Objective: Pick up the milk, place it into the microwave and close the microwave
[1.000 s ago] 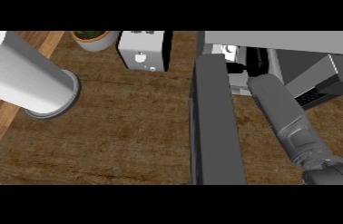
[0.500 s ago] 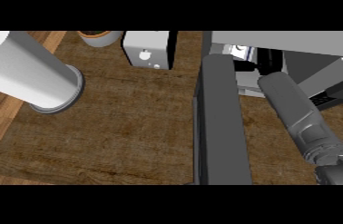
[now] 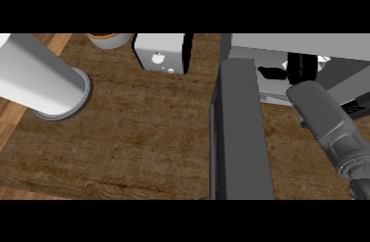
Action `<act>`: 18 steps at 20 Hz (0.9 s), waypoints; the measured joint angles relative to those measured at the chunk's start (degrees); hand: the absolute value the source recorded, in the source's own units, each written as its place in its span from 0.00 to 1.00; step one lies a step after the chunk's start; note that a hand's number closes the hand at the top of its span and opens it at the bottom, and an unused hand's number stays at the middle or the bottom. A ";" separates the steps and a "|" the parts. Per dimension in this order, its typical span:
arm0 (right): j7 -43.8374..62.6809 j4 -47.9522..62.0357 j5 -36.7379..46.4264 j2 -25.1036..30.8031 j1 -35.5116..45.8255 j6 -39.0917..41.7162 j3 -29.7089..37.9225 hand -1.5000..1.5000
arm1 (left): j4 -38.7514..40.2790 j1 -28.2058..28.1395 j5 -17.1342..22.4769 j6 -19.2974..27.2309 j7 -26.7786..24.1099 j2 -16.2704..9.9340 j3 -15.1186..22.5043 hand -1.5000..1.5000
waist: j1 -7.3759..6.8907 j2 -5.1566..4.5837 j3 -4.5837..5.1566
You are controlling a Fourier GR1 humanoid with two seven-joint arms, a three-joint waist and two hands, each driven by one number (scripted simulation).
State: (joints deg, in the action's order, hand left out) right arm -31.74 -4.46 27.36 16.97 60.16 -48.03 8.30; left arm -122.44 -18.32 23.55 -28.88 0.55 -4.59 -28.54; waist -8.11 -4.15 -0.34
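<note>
A white appliance [image 3: 160,52] with small marks on its face, apparently a toaster, stands on the wooden counter at the top centre, left of the microwave. The microwave's [image 3: 303,44] grey body fills the top right. Its dark door [image 3: 242,138] hangs open and stretches down the middle toward me. My right forearm [image 3: 327,123] lies right of the door, in front of the microwave's opening. My black right hand shows inside the opening, at the upper end of the forearm. A white cylinder with a round base fills the upper left; my left arm is out of view. Neither hand touches the toaster.
A small pot with a brown rim [image 3: 108,38] stands at the top, left of the toaster. My black right hand and a white shape [image 3: 285,69], apparently the milk, show in the microwave's opening. The wooden counter [image 3: 130,148] spreads left of the door, and its edge runs along the left side.
The view has shifted, so the toaster and the pot sit slightly further right. My right forearm has moved right and lower, and its hand has moved right in the microwave's opening.
</note>
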 measured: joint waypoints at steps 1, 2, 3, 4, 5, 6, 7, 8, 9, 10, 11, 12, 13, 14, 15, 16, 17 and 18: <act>-0.39 -0.10 0.09 -0.10 0.10 0.33 -0.08 0.00 | 0.21 0.20 -0.23 -0.09 -0.12 -0.09 0.06 0.00 | -0.14 -0.03 -0.02; -0.75 -0.16 0.16 0.04 0.39 1.03 -0.14 0.00 | 0.66 0.32 -0.33 -0.40 -0.28 -0.22 0.16 0.00 | -0.24 -0.03 -0.02; -1.36 -0.33 0.16 -0.05 0.47 1.65 -0.15 0.00 | 0.97 0.64 -0.49 -0.43 -0.30 -0.32 0.28 0.00 | -0.21 -0.04 -0.03; -1.89 -0.53 0.16 -0.30 0.70 2.19 -0.15 0.00 | 1.15 0.74 -0.88 -0.72 -0.26 -0.30 0.80 0.00 | -0.16 -0.02 -0.04; -2.41 -0.66 0.14 -0.49 0.94 2.98 -0.15 0.00 | 1.47 1.19 -1.14 -0.78 -0.01 -0.48 1.21 0.00 | 0.02 -0.01 -0.05; -2.88 -0.77 0.01 -1.01 1.10 3.65 -0.05 0.00 | 1.66 1.18 -1.21 -1.28 0.10 -0.69 1.59 0.00 | -0.05 0.06 -0.05; -3.44 -0.88 -0.11 -0.93 1.33 4.78 0.06 0.00 | 1.93 1.42 -1.15 -1.63 0.25 -1.04 1.82 0.00 | 0.02 0.10 -0.06; -4.05 -1.00 -0.42 -0.91 1.34 5.88 0.34 0.00 | 2.15 1.53 -1.25 -2.03 0.17 -1.25 2.01 0.00 | 0.04 0.12 -0.06; -4.61 -1.10 -0.72 -1.12 1.42 7.00 0.61 0.00 | 2.68 1.75 -1.65 -2.41 -0.14 -1.24 2.38 0.00 | 0.18 0.15 -0.04; -5.13 -1.24 -1.10 -1.35 1.58 8.08 0.94 0.00 | 3.04 2.29 -1.61 -2.59 -0.09 -1.53 2.60 0.00 | 0.34 0.19 -0.05; -5.97 -1.38 -1.58 -1.53 1.40 9.49 1.37 0.00 | 3.23 2.31 -1.71 -2.92 -0.14 -1.50 2.94 0.00 | 0.49 0.31 -0.04; -6.60 -1.53 -2.13 -1.84 1.39 10.74 1.87 0.00 | 3.41 2.42 -1.89 -3.24 -0.18 -1.48 3.38 0.00 | 0.62 0.39 -0.05; -7.48 -1.71 -2.71 -2.11 1.10 11.85 2.40 0.00 | 3.72 2.42 -2.13 -3.69 -0.45 -1.32 3.86 0.00 | 0.78 0.47 -0.04; -8.01 -1.79 -3.31 -2.17 1.07 13.19 2.95 0.00 | 3.61 2.50 -2.46 -3.86 -0.39 -1.01 4.60 0.00 | 0.96 0.56 -0.05; -8.75 -2.01 -4.02 -2.10 1.05 14.65 3.61 0.00 | 3.62 2.46 -2.43 -4.35 -0.43 -1.04 5.03 0.00 | 1.10 0.67 -0.05; -9.46 -2.17 -4.56 -2.66 0.99 15.58 4.10 0.00 | 3.92 2.76 -2.78 -4.72 -0.49 -0.82 5.90 0.00 | 1.36 0.76 -0.03; -10.02 -2.27 -5.20 -2.91 1.00 16.86 4.67 0.00 | 3.64 3.02 -2.91 -4.94 -0.21 -0.76 6.65 0.00 | 1.51 0.84 -0.04; -10.56 -2.34 -5.98 -3.45 0.82 17.89 5.39 0.00 | 3.86 3.33 -3.09 -5.26 -0.25 -0.84 7.09 0.00 | 1.76 0.97 -0.02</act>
State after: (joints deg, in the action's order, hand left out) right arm -42.30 -6.80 21.38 13.51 60.99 -30.13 13.69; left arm -118.57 -14.98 20.47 -34.13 0.31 -5.43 -21.45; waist -6.35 -3.18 -0.36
